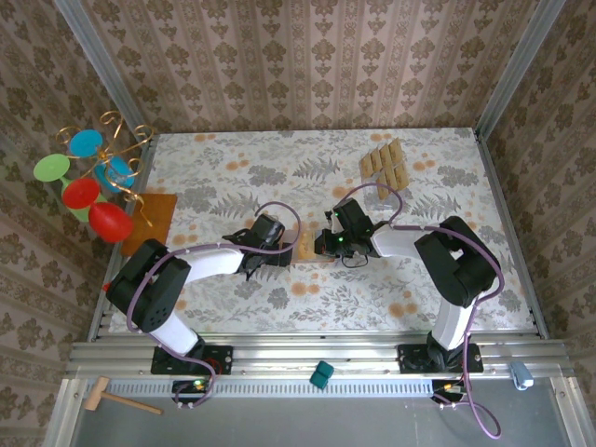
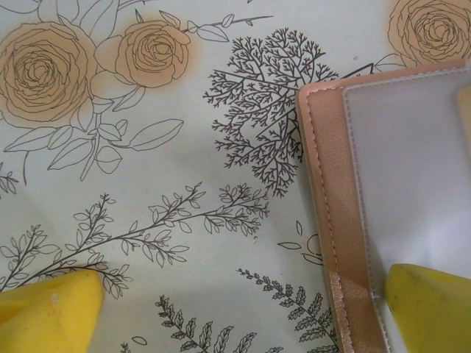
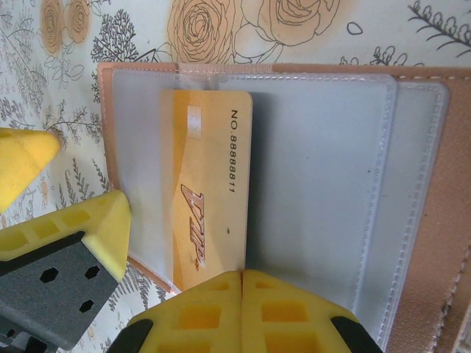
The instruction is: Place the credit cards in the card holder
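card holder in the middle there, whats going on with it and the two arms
The card holder lies open on the flowered table. The right gripper is shut, its tips at the end of a gold credit card that sits partly under one clear pocket; it looks to be pushing the card in rather than pinching it. The left gripper is open, one finger over the holder's edge, probably steadying it. More credit cards lie grouped at the table's far right.

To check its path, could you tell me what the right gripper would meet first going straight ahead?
The right gripper would likely meet the credit card's near edge, lying on the open card holder; depth is unclear.
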Controlling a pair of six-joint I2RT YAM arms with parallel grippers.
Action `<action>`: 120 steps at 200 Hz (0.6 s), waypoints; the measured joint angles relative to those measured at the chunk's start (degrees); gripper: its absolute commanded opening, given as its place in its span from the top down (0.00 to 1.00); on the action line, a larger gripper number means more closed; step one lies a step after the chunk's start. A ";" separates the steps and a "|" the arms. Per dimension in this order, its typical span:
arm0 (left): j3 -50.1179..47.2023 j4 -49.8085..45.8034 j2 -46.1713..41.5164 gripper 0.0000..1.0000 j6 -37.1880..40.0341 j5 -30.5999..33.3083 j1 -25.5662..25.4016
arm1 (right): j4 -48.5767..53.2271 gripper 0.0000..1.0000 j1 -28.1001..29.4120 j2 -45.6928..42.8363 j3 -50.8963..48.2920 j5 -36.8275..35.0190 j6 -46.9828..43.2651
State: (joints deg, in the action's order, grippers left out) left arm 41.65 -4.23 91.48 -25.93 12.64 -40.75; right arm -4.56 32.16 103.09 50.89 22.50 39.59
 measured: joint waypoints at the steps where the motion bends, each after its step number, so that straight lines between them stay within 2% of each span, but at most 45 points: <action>1: 0.00 0.00 0.00 0.00 0.00 0.00 0.02 | 0.00 1.00 0.00 0.00 0.00 0.00 0.00; 120: -0.02 0.00 0.00 0.00 0.00 0.00 0.02 | -2.93 1.00 -0.31 0.17 -1.88 -0.92 1.38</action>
State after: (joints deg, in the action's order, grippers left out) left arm 41.63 -4.23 91.48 -25.93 12.64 -40.73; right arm -7.49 31.86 103.26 49.01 21.58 40.97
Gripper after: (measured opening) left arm 0.999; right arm 0.066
